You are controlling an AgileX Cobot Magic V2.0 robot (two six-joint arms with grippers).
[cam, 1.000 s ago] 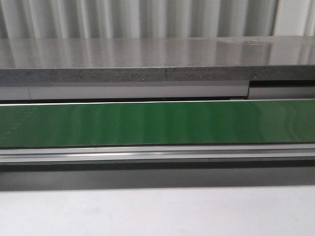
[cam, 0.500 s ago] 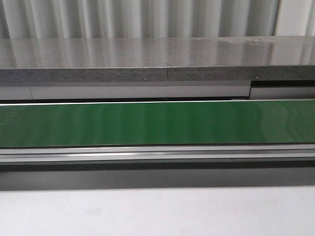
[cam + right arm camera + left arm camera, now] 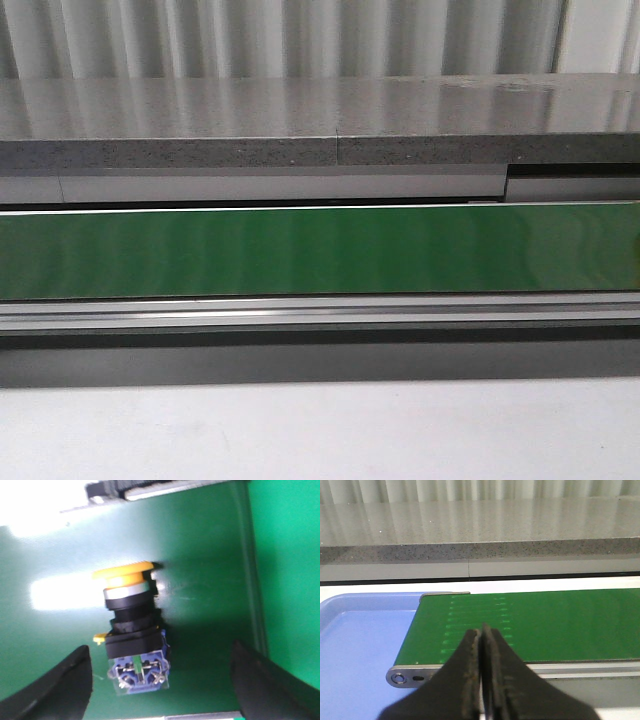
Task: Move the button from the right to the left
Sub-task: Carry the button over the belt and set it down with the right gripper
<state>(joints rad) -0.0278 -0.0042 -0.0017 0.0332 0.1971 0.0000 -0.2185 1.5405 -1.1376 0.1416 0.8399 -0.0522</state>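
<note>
Though blurred, button (image 3: pixel 131 630) between right gripper (image 3: pixel 160 680) fingers.

A green conveyor belt (image 3: pixel 320 250) runs straight across from the left edge to the right edge, its surface glossy with faint vertical sheen bands. Along its near edge lies a silver metal rail (image 3: pixel 320 312), and below that a dark band, then a pale grey table surface (image 3: pixel 320 430) filling the bottom edge. Behind the belt's far edge sits a speckled grey stone ledge (image 3: pixel 250 125) with a seam near its middle. Corrugated metal sheeting (image 3: pixel 280 38) lines the top edge.
</note>
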